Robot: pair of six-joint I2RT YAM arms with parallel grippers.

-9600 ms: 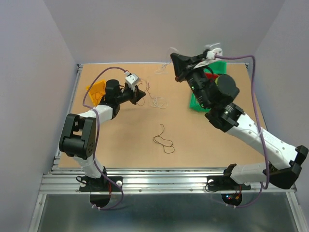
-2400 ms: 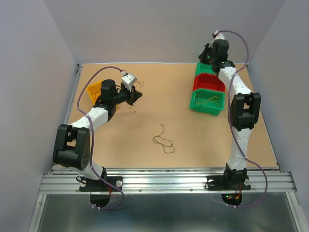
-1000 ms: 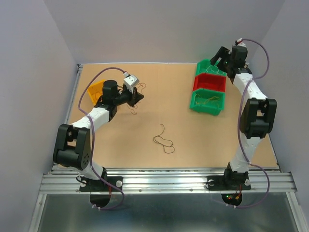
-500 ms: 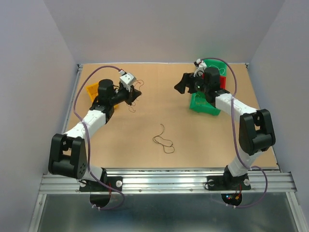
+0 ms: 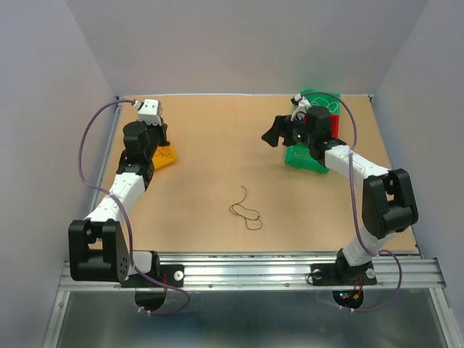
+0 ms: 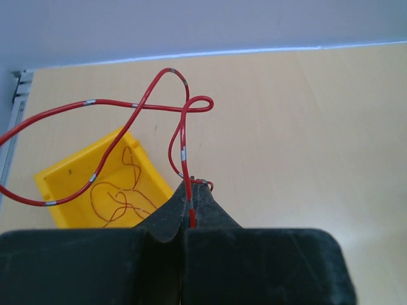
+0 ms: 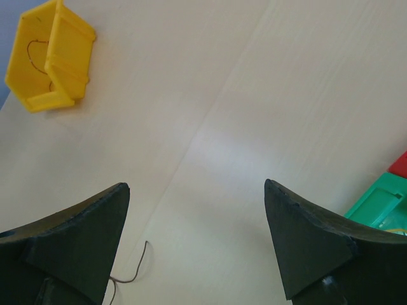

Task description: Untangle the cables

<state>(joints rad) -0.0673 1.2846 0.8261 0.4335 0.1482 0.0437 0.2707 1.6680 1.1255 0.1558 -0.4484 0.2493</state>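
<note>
Both arms are the same build: white shells on the left arm (image 5: 116, 197) and the right arm (image 5: 348, 163), with chunky black joint housings in between. A thin purple cable (image 5: 81, 148) runs along each one. The fingers (image 7: 76, 235) are matte black wedges tapering to a tip. There's a little white camera block (image 5: 150, 110) on the left wrist, plus round black bases (image 5: 152, 296) with tiny lights.

My left tool (image 5: 161, 142) over yellow bin (image 5: 167, 157), left side of tabletop (image 5: 217, 163); my right tool (image 5: 274, 133) just beside green bin (image 5: 303, 159); dark cable (image 5: 245, 210) lies loose mid-tabletop, apart from both.
</note>
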